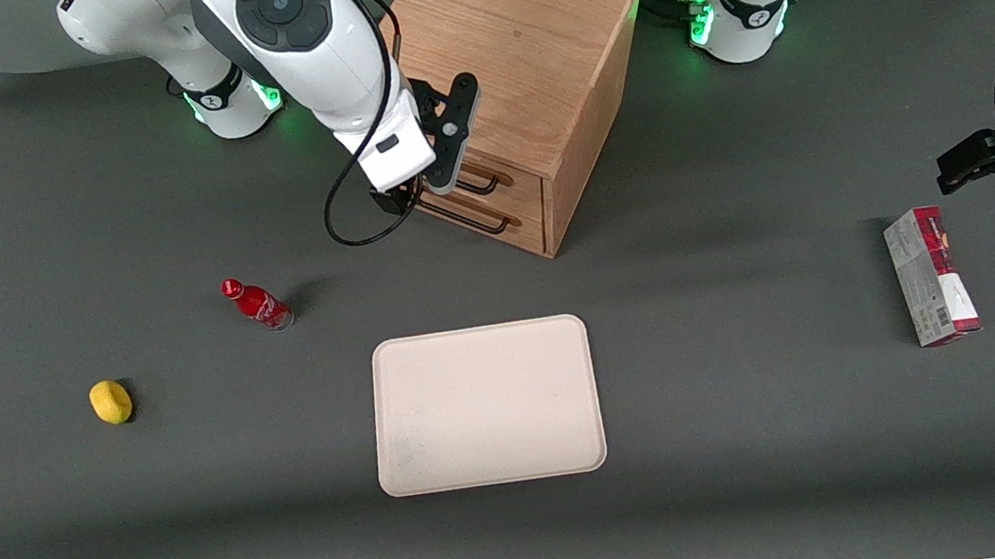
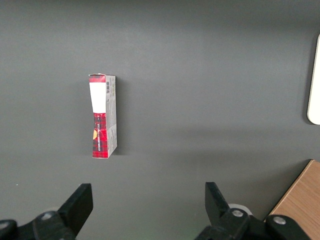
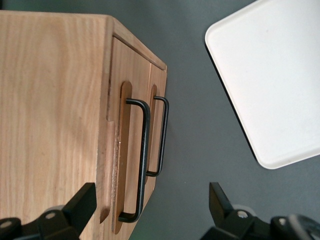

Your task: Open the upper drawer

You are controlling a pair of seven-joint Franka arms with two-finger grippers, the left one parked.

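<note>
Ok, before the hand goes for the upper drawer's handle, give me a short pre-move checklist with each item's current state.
1. Upper drawer shut, flush with the cabinet: ok.
2. Upper handle in plain sight in the right wrist view, nothing across it: ok.
3. Hand over the cabinet's front edge, still well above the handles: ok.
4. Fingers spread wide with the upper handle still below them, not yet touching it: ok.
5. Lower drawer handle apart from the upper one, so it can be told from it: ok.
6. Table in front of the cabinet free for the drawer to slide; tray lies nearer the front camera: ok.
</note>
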